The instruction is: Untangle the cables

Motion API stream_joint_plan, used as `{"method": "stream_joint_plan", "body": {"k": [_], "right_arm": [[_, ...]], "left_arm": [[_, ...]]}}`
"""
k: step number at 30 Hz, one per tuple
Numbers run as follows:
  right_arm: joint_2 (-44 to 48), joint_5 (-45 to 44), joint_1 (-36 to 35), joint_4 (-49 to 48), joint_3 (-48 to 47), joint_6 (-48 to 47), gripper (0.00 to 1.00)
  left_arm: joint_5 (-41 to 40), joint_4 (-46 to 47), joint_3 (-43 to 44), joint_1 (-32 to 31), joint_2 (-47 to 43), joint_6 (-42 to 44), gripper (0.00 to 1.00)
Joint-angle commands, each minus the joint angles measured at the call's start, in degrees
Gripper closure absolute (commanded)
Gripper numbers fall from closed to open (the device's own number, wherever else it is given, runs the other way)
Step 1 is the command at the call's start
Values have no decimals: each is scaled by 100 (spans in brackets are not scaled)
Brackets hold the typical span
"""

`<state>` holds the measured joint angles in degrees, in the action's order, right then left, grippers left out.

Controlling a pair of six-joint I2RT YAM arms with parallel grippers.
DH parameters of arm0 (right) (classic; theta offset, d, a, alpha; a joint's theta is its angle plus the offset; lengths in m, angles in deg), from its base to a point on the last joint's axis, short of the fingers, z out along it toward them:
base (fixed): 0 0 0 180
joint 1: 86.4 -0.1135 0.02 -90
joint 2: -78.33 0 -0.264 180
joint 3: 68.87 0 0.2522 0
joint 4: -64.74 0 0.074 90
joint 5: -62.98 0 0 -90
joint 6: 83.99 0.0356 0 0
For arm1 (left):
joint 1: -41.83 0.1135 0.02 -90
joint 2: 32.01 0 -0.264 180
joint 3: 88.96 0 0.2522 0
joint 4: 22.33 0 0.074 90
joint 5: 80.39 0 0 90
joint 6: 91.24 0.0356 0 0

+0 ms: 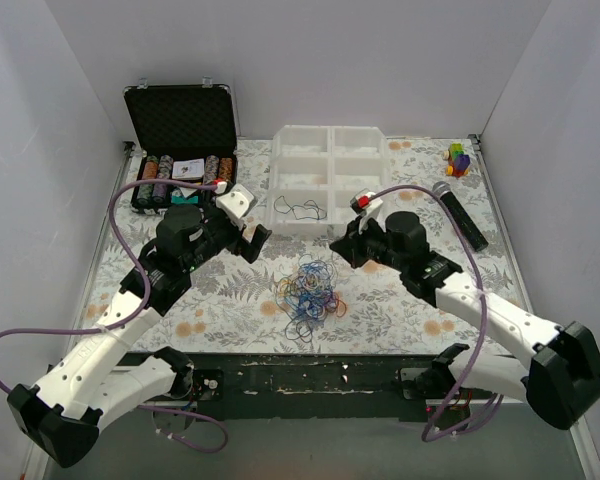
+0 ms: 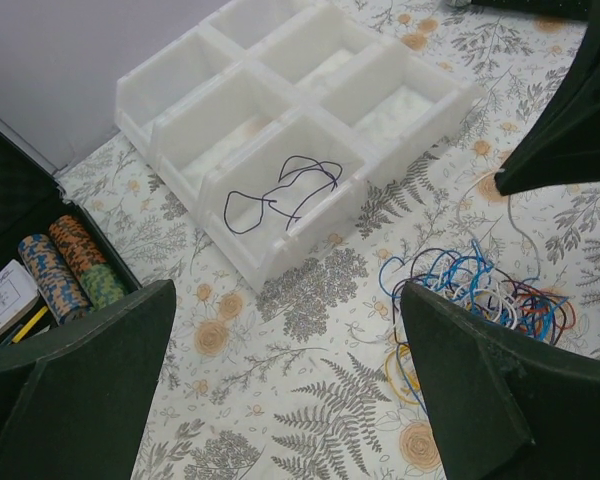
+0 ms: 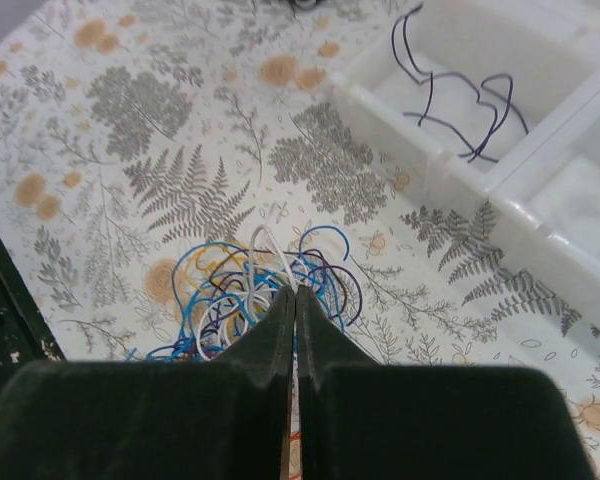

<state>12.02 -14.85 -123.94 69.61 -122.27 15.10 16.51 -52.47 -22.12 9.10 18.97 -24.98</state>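
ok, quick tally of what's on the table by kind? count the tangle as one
Cable tangle: 1
Separated dark cable: 1
Compartment tray: 1
Poker chip case: 1
Microphone: 1
Colourful block toy: 1
Total: 6

Both arms reach forward and inward from their bases, wrists converging. Left arm (image 1: 120, 335): left end effector (image 1: 252, 240) has its fingers spread wide apart. Right arm (image 1: 485, 305): right end effector (image 3: 290, 298) points inward, fingers pressed flat together.
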Motion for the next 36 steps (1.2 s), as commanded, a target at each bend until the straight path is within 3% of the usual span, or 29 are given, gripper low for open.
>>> {"method": "stream_joint_plan", "body": {"k": [1, 11, 22, 36], "right_arm": [[819, 14, -25, 45, -264, 199, 99], [1814, 690, -25, 54, -939, 875, 99], [1586, 1288, -43, -456, -1467, 1350, 99], [909, 1499, -271, -1150, -2179, 1641, 99]], "left_arm": [[118, -49, 9, 4, -167, 72, 5], [1646, -146, 229, 4, -370, 116, 3], [3229, 21, 590, 4, 52, -314, 2], [4310, 609, 379, -14, 377, -850, 2]]}}
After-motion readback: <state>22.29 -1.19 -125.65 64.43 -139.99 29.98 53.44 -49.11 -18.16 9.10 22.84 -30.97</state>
